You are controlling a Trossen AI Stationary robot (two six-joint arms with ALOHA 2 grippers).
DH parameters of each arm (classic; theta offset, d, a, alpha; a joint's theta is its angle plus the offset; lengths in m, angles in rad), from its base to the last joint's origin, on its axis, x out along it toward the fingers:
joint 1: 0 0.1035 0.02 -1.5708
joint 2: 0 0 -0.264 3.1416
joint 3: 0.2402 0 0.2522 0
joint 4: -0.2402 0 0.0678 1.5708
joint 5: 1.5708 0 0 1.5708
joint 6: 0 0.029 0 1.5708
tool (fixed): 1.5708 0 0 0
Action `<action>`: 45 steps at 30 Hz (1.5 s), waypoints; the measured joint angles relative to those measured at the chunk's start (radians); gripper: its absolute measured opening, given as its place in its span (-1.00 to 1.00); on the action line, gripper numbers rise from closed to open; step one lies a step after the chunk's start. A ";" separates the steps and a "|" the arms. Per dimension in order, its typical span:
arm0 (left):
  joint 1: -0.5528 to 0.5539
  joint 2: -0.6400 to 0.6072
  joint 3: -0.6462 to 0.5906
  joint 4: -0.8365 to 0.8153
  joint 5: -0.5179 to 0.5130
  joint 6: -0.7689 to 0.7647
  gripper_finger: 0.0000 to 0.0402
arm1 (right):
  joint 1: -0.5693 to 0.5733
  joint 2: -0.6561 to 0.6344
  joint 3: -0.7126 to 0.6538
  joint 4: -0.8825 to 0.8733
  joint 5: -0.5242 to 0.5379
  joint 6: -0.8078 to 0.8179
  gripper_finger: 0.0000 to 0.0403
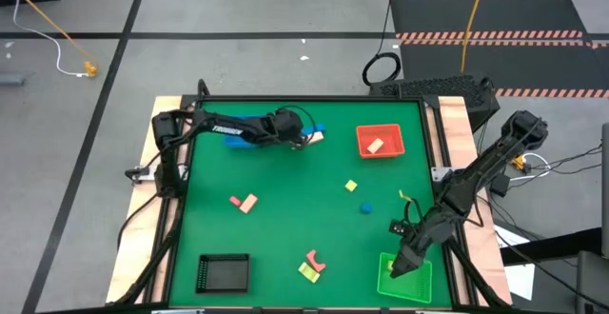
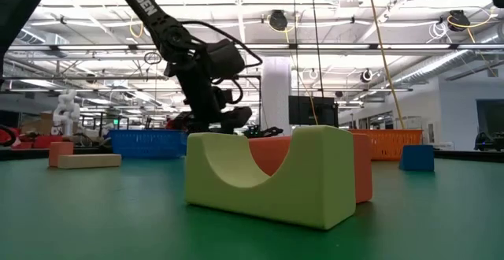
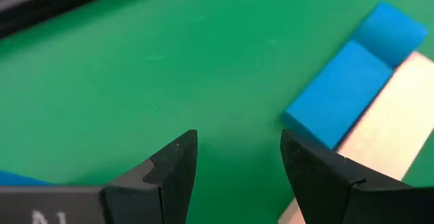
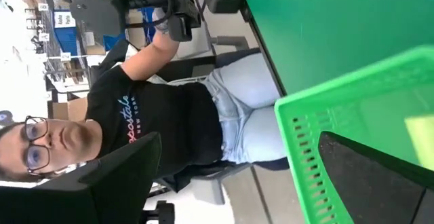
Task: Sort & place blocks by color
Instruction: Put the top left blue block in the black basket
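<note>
The counter (image 1: 285, 171) has a green top and pale wood along its sides. It stands on a grey floor (image 1: 238, 9) with dark lines across it. A black mat with red and white striped edges (image 1: 485, 14) lies on the floor, and a yellow cable (image 1: 43, 14) runs over it too. The room is big, like a workshop, with long bright lights (image 2: 94, 8) and pipes on the ceiling and a white pillar (image 2: 276, 91) far back. A person (image 4: 169, 115) in a black shirt and blue jeans sits beside the counter.
</note>
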 joint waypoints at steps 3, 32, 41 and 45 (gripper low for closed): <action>-0.005 0.000 0.000 0.005 0.006 0.004 0.06 | -0.016 0.000 0.000 0.000 -0.002 -0.031 0.94; -0.028 0.000 0.000 0.173 0.150 0.468 0.06 | -0.028 0.000 0.000 0.000 -0.003 -0.039 0.94; 0.018 0.001 0.000 0.167 0.202 0.475 0.06 | -0.046 0.000 0.000 0.000 -0.002 -0.038 0.94; 0.014 0.001 0.000 0.167 0.205 0.484 0.06 | -0.061 0.000 0.000 0.000 -0.002 -0.055 0.94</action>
